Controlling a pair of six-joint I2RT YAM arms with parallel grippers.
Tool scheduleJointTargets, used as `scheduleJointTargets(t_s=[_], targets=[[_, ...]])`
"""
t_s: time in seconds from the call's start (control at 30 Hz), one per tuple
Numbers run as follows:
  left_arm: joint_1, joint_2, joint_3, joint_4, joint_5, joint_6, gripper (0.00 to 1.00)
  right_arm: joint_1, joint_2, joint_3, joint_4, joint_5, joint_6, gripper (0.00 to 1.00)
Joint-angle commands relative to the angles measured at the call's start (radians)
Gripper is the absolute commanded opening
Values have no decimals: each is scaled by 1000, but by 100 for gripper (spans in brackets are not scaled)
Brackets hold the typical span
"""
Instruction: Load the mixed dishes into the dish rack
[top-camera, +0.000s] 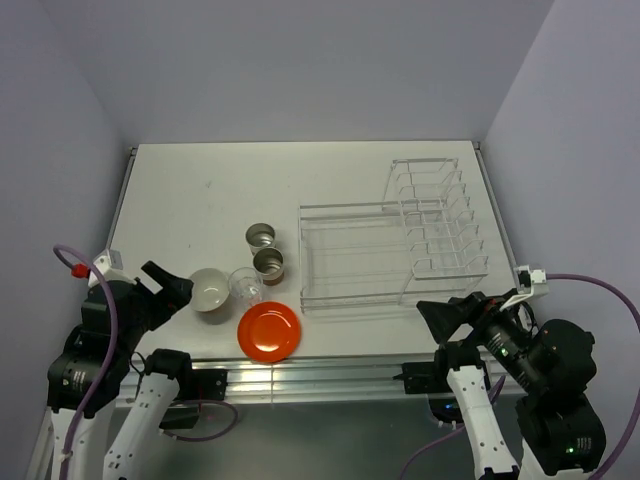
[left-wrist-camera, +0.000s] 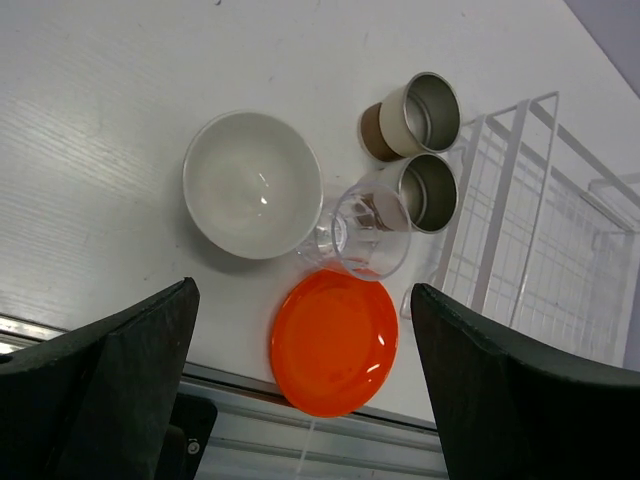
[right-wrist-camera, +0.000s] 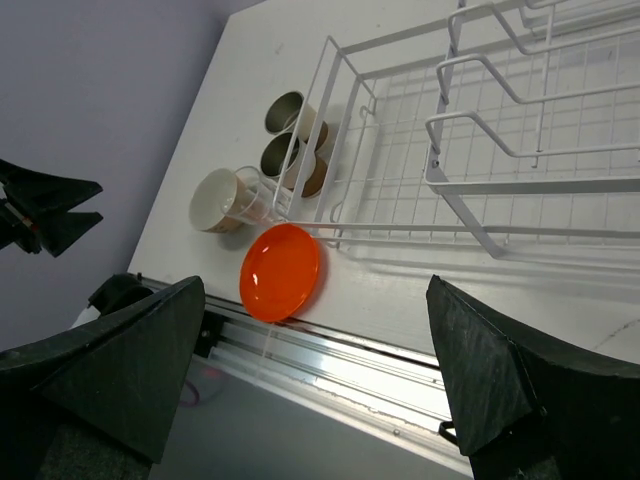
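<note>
Nothing is loaded yet. The large white wire-frame dish rack (top-camera: 352, 207) holds no dish that I can see, and all five pieces sit in a tight cluster on the table off the rack's left side. The two small brown cylindrical cups (top-camera: 268, 264) stand closest to its left rail. The small clear glass (top-camera: 245, 285) is just beyond them, and the beige bowl with the white inside (top-camera: 211, 290) is farthest from the rack. The flat round orange-red plate (top-camera: 269, 331) lies off its front-left corner.

The left gripper (top-camera: 170, 287) hangs past the bowl, away from the rack, jaws spread wide and empty. The right gripper (top-camera: 447, 318) is likewise spread and empty, by the rack's front-right corner.

This looks like the opening pick — probably the left arm's, since the cluster is on its side. The next move calls for settling the jaws over one rim without knocking the neighbours; the bowl is nearest, but the glass crowds it.
</note>
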Motion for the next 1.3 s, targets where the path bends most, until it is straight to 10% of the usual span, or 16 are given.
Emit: scheduleJointTargets(t_s=[0.0, 0.67, 1.27], targets=[[-1, 41, 33, -10, -71, 16, 93, -5, 23, 31, 4, 34, -10, 100], [29, 578, 124, 48, -316, -30, 75, -5, 53, 117, 14, -50, -17, 100], [171, 958, 9, 233, -33, 118, 49, 9, 72, 167, 68, -121, -4, 100]])
